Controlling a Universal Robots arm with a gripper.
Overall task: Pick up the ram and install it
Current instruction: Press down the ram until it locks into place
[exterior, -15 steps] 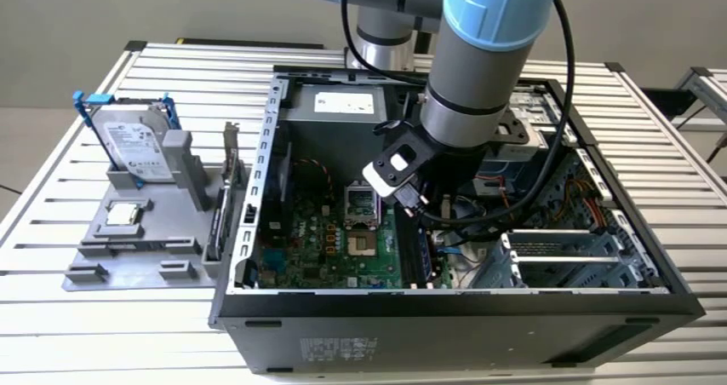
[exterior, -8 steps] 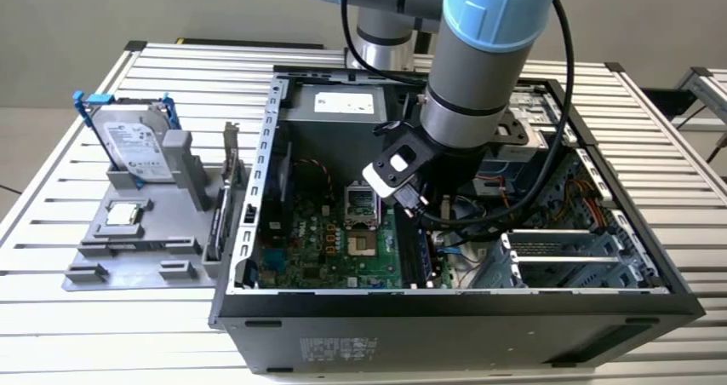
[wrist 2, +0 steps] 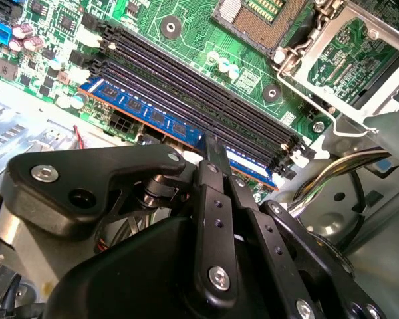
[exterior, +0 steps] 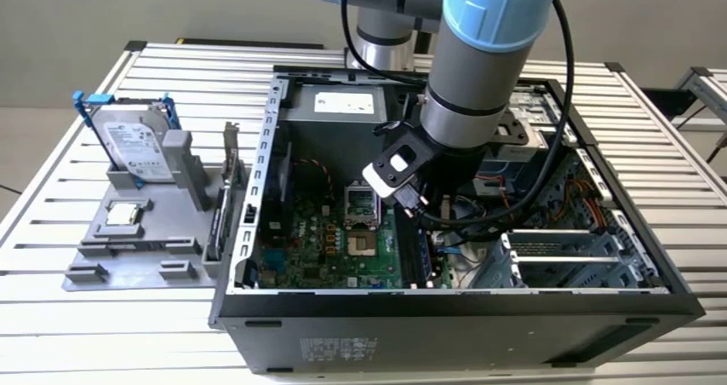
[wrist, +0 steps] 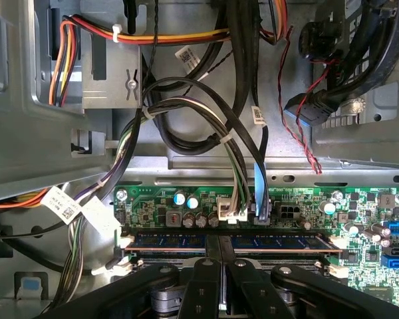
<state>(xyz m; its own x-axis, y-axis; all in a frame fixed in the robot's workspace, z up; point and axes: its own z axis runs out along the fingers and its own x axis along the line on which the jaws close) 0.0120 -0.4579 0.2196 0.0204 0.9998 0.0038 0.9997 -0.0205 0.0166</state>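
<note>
Blue ram (wrist 2: 166, 123) stands in the outermost slot on the green board (wrist 2: 186, 20), gripper (wrist 2: 216, 149) fingers pinched shut on its upper edge | empty black slots (wrist 2: 199, 86) just beside | grey tray (exterior: 136, 232) at 9 o'clock of the computer case (exterior: 455, 317), exterior view | white cable tags (wrist: 66, 209) unreadable

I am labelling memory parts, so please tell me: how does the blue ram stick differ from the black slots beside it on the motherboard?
The ram is blue with chips along it; the empty slots are plain black. The ram stands on edge at the end of the row, gripped between the fingers; the empty slots hold nothing. Both run parallel and look about equally long.
</note>
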